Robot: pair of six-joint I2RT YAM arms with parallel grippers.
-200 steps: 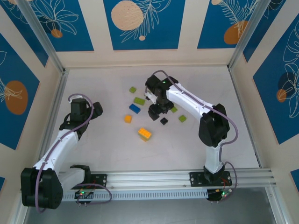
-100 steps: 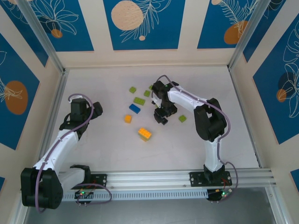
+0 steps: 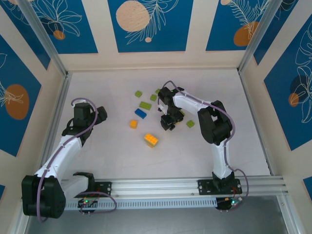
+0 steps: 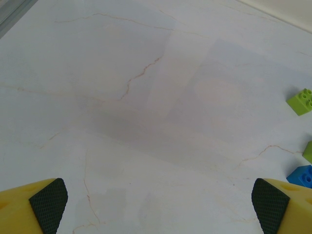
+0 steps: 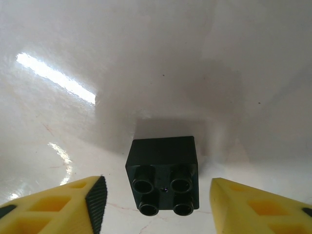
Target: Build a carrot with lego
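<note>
Centrally, black lego between right gripper jaws, parted, untouching, left gripper wide open

Finish of worktop: smooth, pale stone-look sheet with faint brown veins. It is glossy enough to throw a bright glare streak in the right wrist view.
The black brick is hard moulded plastic, semi-gloss, with crisp studs.
The lime brick and blue brick look like the same plastic, with a soft sheen.
On the right hand, the fingers are matt yellow plastic.
On the left hand, the pads are black with a fine cross-hatched texture, probably rubber.
The rail at the near edge is bare metal, satin.
</note>
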